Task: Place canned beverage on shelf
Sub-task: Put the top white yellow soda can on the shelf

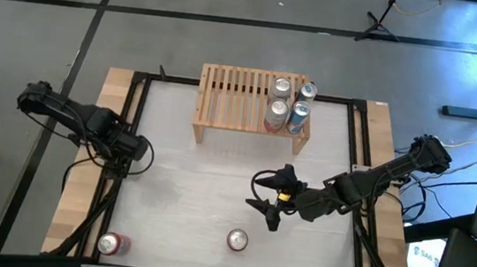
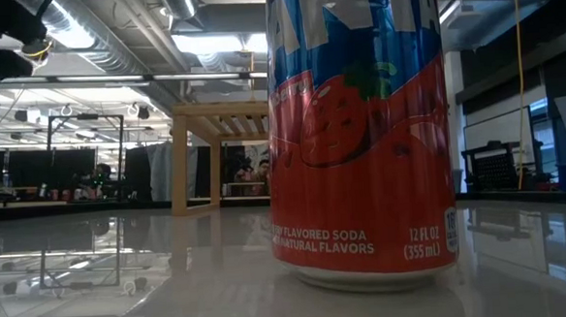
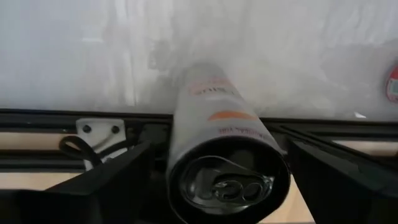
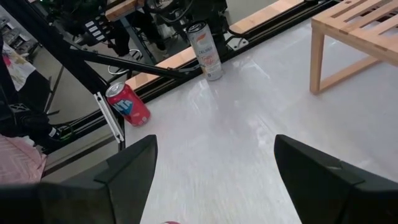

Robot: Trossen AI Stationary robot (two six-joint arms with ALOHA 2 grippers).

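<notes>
Hovering open-jawed over mid-table, the right gripper (image 1: 268,209) needs to drop squarely over the can (image 1: 237,239) just ahead, well short of the shelf (image 1: 233,97); left gripper (image 1: 136,149) holds a white can (image 3: 221,155).

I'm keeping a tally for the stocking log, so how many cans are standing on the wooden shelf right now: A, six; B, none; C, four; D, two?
C: the high view shows four cans clustered at one end of the shelf, two pairs side by side, with the remaining slats bare.
</notes>
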